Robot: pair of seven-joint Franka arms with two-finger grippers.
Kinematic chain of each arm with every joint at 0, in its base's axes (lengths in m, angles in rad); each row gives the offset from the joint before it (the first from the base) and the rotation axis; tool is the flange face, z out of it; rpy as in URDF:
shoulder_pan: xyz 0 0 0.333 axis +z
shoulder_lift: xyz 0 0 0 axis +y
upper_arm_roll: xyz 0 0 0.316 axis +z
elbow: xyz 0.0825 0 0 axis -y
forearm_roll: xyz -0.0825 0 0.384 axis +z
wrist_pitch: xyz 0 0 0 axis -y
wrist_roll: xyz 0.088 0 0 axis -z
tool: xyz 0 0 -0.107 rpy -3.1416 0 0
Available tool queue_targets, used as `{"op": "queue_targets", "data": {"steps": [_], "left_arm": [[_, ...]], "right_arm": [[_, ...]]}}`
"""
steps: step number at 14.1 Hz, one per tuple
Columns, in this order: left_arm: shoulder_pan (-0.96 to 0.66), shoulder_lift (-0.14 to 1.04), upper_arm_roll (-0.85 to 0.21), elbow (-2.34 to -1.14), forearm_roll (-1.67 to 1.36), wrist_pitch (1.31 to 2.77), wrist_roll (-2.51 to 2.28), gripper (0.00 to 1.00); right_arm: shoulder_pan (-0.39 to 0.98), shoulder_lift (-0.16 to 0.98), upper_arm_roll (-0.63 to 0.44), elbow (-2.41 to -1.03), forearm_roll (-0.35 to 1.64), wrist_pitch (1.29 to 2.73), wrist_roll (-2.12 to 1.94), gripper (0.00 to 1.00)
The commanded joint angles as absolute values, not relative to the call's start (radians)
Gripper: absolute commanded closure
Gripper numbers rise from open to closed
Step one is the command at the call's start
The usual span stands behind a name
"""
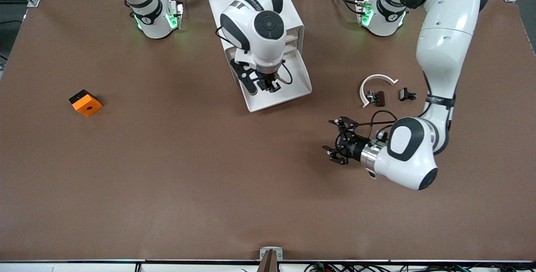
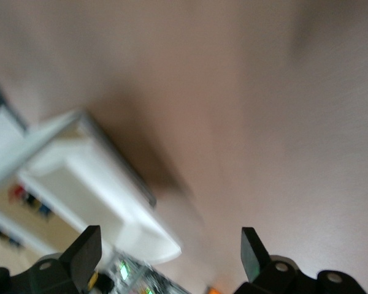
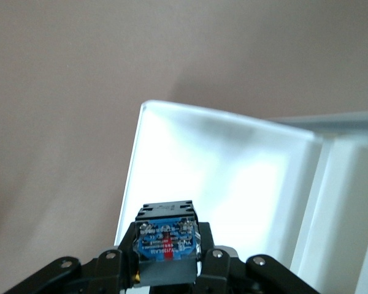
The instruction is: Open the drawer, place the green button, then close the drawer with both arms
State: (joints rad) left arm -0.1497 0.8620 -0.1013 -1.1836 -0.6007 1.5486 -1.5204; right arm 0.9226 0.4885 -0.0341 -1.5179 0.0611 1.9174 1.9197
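Right wrist view: the right gripper (image 3: 167, 269) pinches the button (image 3: 166, 244), a light, rigid part (best held by its flat sides), directly above the pulled-out drawer (image 3: 202, 177); the left gripper (image 1: 336, 141) is spread, moving.

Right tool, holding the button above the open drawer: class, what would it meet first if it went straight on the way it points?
Probably the drawer's white floor: the right tool, shut on the button, points down into it.

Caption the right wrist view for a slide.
Right gripper holds the button over the open drawer.
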Motion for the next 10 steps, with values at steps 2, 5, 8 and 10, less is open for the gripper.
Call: {"op": "queue_targets", "data": {"steps": [2,5,8,10], "left_arm": [[-0.160,0.778,-0.087,-1.196,-0.396,1.543,-1.219,0.00],[-0.166,0.724,-0.095,-1.204,-0.251,1.537,-0.969,0.00],[-0.213,0.654,-0.110,-1.218,-0.065,1.513,-0.795,0.00],[-0.212,0.624,-0.110,-1.218,-0.043,1.488,-0.708,0.00]], "right_arm": [[0.969,0.492,-0.046,-1.522,0.058,1.959,2.068,1.00],[0.982,0.508,-0.046,-1.522,0.057,1.973,2.118,1.00],[0.999,0.534,-0.048,-1.525,0.054,1.996,2.175,1.00],[1.006,0.552,-0.048,-1.532,0.052,2.037,2.216,1.00]]}}
